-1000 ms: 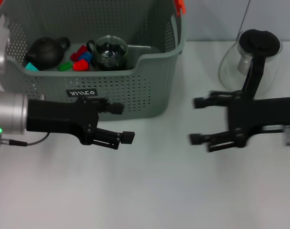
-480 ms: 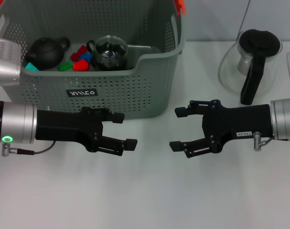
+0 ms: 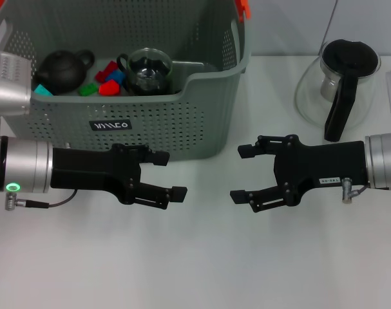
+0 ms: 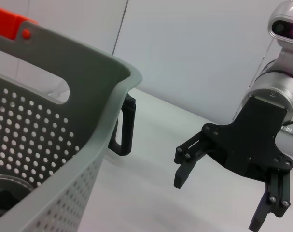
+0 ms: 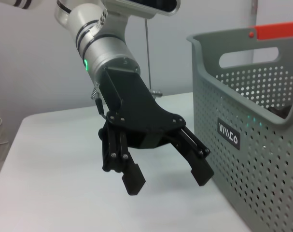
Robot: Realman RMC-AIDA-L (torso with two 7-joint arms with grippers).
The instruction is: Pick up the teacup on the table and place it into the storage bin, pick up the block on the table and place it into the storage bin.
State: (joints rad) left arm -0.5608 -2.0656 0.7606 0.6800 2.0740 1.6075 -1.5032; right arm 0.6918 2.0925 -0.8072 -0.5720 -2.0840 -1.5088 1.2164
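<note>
The left gripper point(image 3: 169, 175) hangs low over the table point(image 3: 195, 264), just in front of the bin point(image 3: 201, 122), pointing toward the middle. Its fingers are spread wide with nothing between them; the right wrist view shows the same gripper point(image 5: 168, 176) beside the bin point(image 5: 243, 145), empty.

The bin stands at the back left of the table. Inside it, from left to right, lie a dark teapot point(image 3: 61, 69), a cluster of small blocks point(image 3: 107, 80) in red, blue and green, and a glass teacup point(image 3: 149, 69) with a dark handle. These blocks sit between the teapot and the teacup on the bin's floor, a teal one at the teapot's front left. A black label point(image 3: 110, 125) with white lettering marks the bin's front wall, and an orange-red handle part point(image 3: 244, 8) shows at its far right corner.

The right gripper point(image 3: 245, 172) hangs over the table right of centre, pointing at the left one, the two well apart. Its fingers are also wide open and hold nothing; the left wrist view shows it point(image 4: 218, 195) empty as well.

Behind the right arm, at the back right, a glass carafe point(image 3: 340, 87) with a black lid and handle stands upright on the table.
</note>
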